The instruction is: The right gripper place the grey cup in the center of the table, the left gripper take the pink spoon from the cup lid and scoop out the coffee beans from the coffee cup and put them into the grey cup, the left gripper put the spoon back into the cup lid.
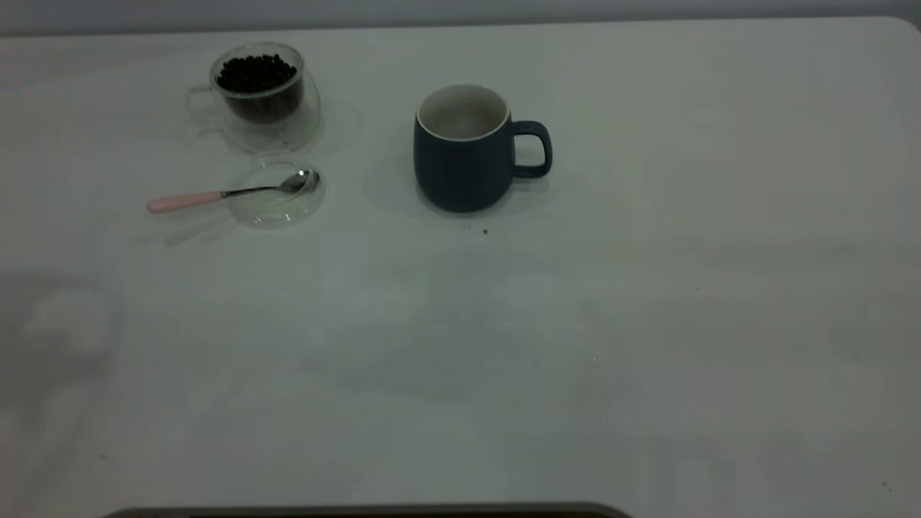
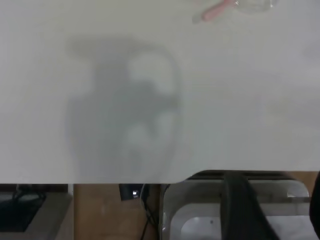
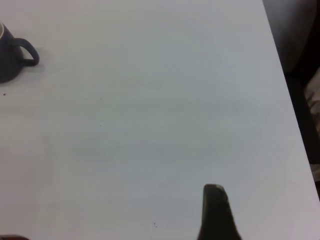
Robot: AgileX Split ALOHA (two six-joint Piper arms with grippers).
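Fingers of both grippers stand apart, left [image 2: 245, 205] and right [image 3: 216, 212]. Farther back on the white table [image 1: 647, 324], the grey cup [image 1: 464, 155] stands upright near the centre, handle toward the right arm's side. Beside it, the pink spoon [image 1: 216, 196] rests with its bowl in the cup lid [image 1: 277, 194], and behind that stands the coffee cup [image 1: 262, 97] holding coffee beans [image 1: 257, 74].

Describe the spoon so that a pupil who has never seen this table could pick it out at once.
On the white table, look far left, just in front of the glass cup of beans. There a clear lid holds the spoon: shiny metal bowl, and the only pink handle in sight.
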